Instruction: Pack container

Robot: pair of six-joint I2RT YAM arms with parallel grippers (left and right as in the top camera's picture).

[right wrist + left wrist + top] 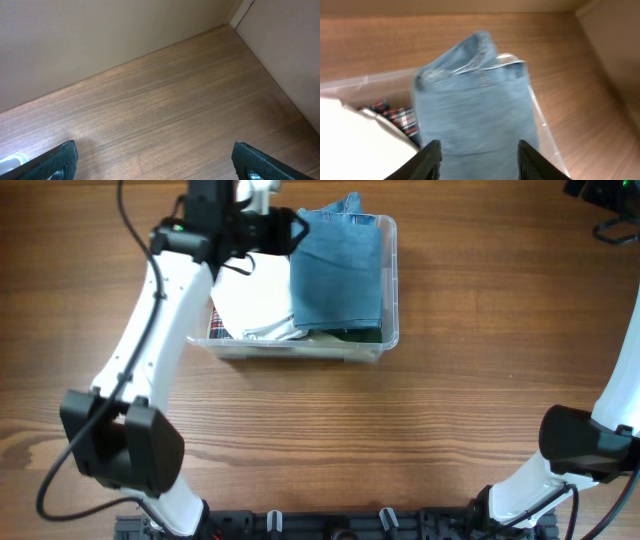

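**Left claw hangs partly open over denim in clear container**

A clear plastic container (391,280) sits on the far half of a wooden surface (450,410), a little left of centre in the overhead view. A folded blue denim garment (338,270) fills its right side, and the garment's far edge rises above the rim. A white garment (255,300) lies in the left side, its right edge touching the denim. A strip of red-and-dark plaid fabric (215,330) shows at the near-left corner, under the white cloth.

The left arm (150,350) reaches from the near-left edge of the surface to the middle of the container's far edge. The left claw (479,160) is partly open, with one dark finger on each side of the denim in the left wrist view. That view is blurred, and whether the fingers (429,161) touch the cloth cannot be told. It also shows the denim (475,100) standing tall in the middle, the plaid (400,117) and white cloth (355,140) to its left, and the container's rim (350,82) behind them.

The right arm (590,445) is folded at the near-right corner, well apart from the container. The right claw (155,165) is spread wide with nothing between its fingers, above bare wood near a pale wall.
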